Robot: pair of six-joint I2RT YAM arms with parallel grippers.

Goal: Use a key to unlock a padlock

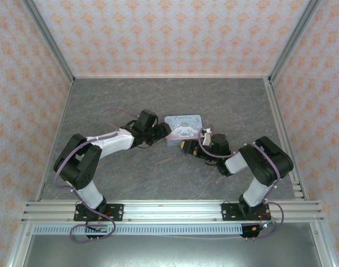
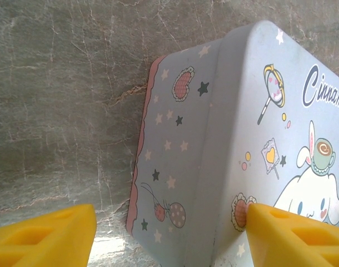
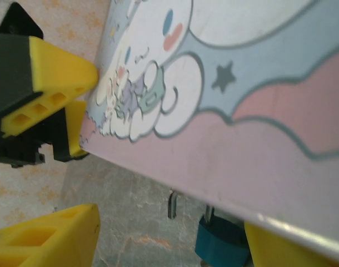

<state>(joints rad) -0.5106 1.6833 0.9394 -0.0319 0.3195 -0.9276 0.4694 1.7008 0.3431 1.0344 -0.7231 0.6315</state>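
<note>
Now, the left gripper [image 2: 169, 228] is spread wide around a corner of the pastel-blue cartoon tin [image 2: 180, 156]: one yellow finger [image 2: 294, 233] touches the lid's edge, the other sits clear of the side wall over the grey table [image 2: 64, 100]. From above, both arms meet at the tin, the left at its left side and the right gripper [image 1: 187, 146] at its near edge. Down at the right wrist, there's the padlock [image 3: 220, 245], teal, just below the tin's rim, its metal shackle [image 3: 172, 204] running up behind that rim. It sits between the right gripper's wide-parted fingers [image 3: 53, 236], just beside one; whether they touch, I can't tell
</note>
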